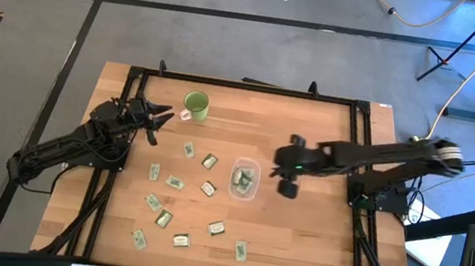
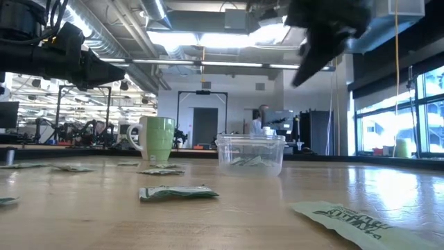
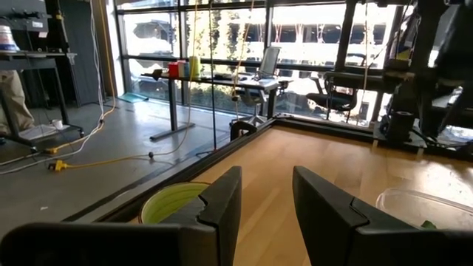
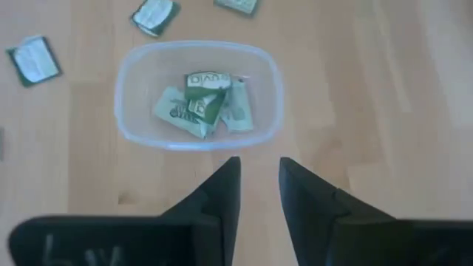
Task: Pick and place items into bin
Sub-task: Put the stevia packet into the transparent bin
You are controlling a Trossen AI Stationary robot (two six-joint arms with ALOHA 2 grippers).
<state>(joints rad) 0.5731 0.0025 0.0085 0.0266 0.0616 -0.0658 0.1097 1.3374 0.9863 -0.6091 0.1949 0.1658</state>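
Observation:
The clear bin (image 1: pixel 243 178) stands right of the table's middle, with several green and whitish packets (image 4: pixel 203 103) lying in it. More packets lie flat on the wood to its left and near side (image 1: pixel 174 183), and two show close up in the low view (image 2: pixel 177 192) (image 2: pixel 354 219). My right gripper (image 1: pixel 288 178) hovers above the table just right of the bin, open and empty (image 4: pixel 259 181). My left gripper (image 1: pixel 158 121) waits open near the far left, beside the green mug (image 1: pixel 195 104).
The green mug (image 2: pixel 156 139) stands upright near the far edge, left of the bin (image 2: pixel 251 153). A black frame rail (image 1: pixel 244 86) runs round the tabletop. Bare wood lies right of the bin and along the far side (image 1: pixel 311 129).

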